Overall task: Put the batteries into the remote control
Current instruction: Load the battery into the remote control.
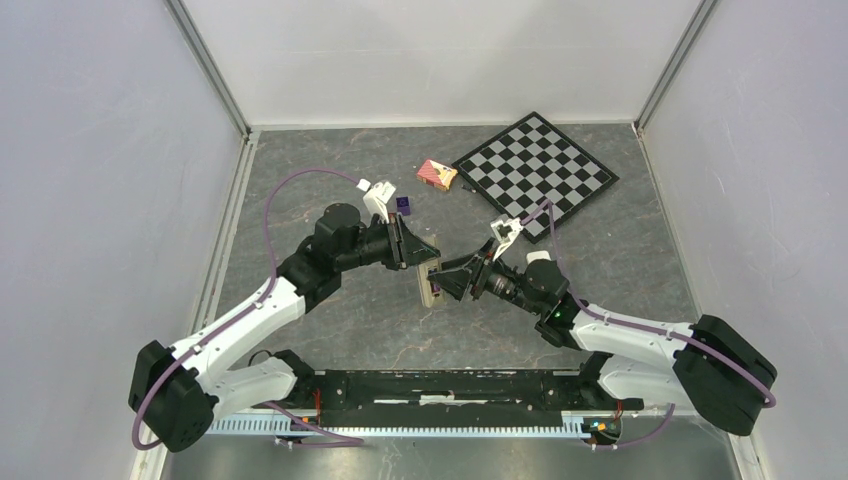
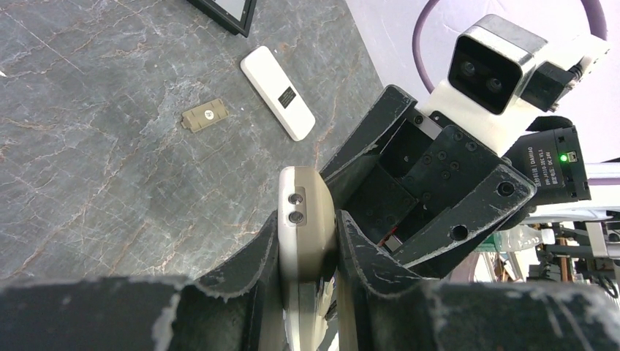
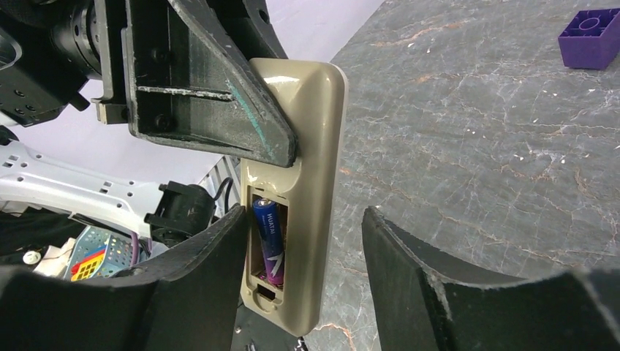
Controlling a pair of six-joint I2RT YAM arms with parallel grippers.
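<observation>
**Two arms at the centre of the worktop [image 1: 300,190], three views.** One olive-tan remote control [image 3: 307,131] is held up off the surface between the arms, with its open battery bay facing the right wrist camera. The left fingers [image 3: 212,80] are clamped on its upper end, one on each flat side. The right fingers [image 3: 197,285] are spread apart around the lower end. One lies against the remote's edge beside the bay and the other stands clear of it, so nothing is gripped.

One purple-blue battery [image 3: 269,241] lies lengthwise in the bay, on the side nearer the touching finger.

Lying loose on the worktop:
- one white remote [image 2: 278,91];
- just beside it, one small tan cover [image 2: 205,117];
- one purple block [image 1: 403,205];
- one small red-and-orange box [image 1: 436,174];
- one chequered board [image 1: 535,165], at the far right, near the box.
</observation>
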